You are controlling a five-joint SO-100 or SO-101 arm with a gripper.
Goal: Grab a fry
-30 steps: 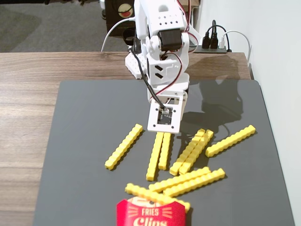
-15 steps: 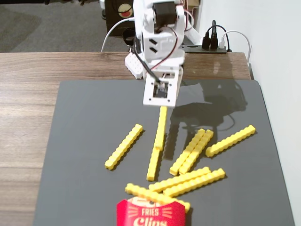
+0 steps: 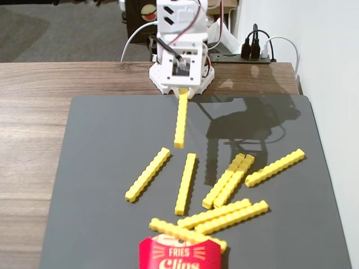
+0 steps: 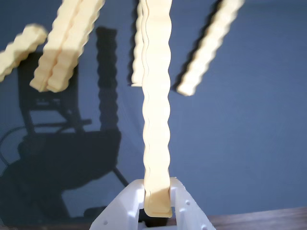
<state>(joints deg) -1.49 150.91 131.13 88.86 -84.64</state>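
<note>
Pincer [image 4: 157,203] pinching fry [image 4: 157,120] by one end only; fry juts out above dark mat [image 3: 101,168], clear of loose fries [image 3: 224,216]. Risk: long overhang levers fry loose; end grip shallow, may pivot or drop onto worktop [image 3: 33,84].

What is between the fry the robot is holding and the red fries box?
In the fixed view, more loose fries lie on the dark mat between the held fry and the red carton.
</note>
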